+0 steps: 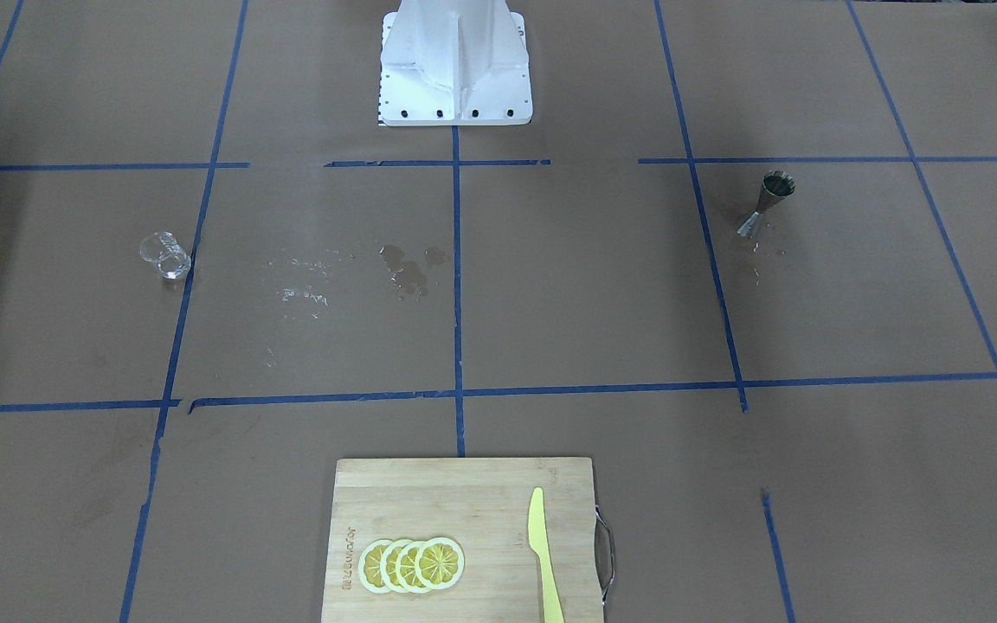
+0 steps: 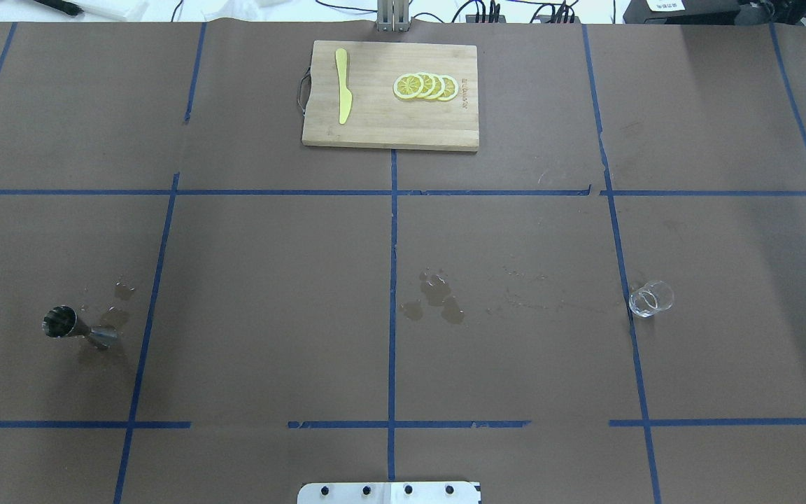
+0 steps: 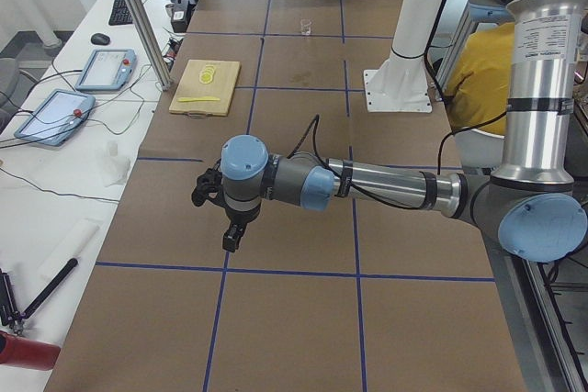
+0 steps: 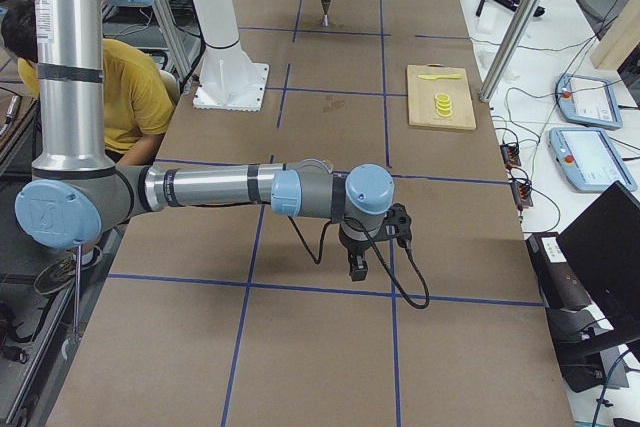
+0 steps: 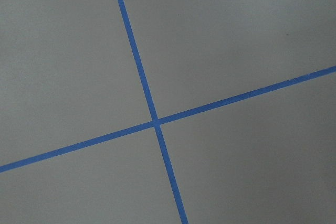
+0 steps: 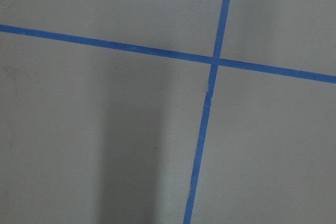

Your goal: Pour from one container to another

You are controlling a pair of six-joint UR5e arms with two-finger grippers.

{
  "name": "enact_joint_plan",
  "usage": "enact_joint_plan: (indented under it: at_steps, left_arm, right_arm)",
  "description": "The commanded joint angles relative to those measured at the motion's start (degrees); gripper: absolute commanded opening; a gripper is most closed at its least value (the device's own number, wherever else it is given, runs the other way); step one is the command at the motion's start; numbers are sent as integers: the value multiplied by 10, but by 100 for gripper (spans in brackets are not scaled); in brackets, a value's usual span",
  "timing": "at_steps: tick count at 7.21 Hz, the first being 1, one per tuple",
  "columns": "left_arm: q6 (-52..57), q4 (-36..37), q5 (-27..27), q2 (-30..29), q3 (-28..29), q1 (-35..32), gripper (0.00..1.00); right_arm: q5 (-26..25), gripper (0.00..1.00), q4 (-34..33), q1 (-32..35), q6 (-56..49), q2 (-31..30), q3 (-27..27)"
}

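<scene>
The small clear glass cup [image 1: 166, 255] [image 2: 651, 299] stands alone on the brown paper on the robot's right side, small in the exterior left view [image 3: 306, 28]. The steel hourglass jigger [image 1: 765, 206] [image 2: 78, 327] stands upright on the robot's left side, far off in the exterior right view [image 4: 324, 11]. Neither arm is near them. My left gripper [image 3: 234, 238] hangs over the table's left end, my right gripper [image 4: 357, 267] over the right end. Each shows only in a side view, so I cannot tell whether it is open or shut. Both wrist views hold only paper and blue tape.
A wooden cutting board [image 2: 375, 129] with lemon slices [image 2: 425, 86] and a yellow knife [image 2: 343, 85] lies at the far middle. Wet spots [image 2: 436, 299] mark the paper at centre and beside the jigger. The white robot base [image 1: 455, 86] stands at the near edge. A person in yellow [image 4: 130, 97] sits behind it.
</scene>
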Motion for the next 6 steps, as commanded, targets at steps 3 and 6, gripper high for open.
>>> enact_joint_plan:
  at_steps: [3,6]
  left_arm:
    - [1,4,1,-5,0,0,100]
    - [3,4,0,9,-3,-2,100]
  right_arm:
    - [-1,100,1,0,-1,1,-2]
    - [-2,100,1,0,-1,3,0]
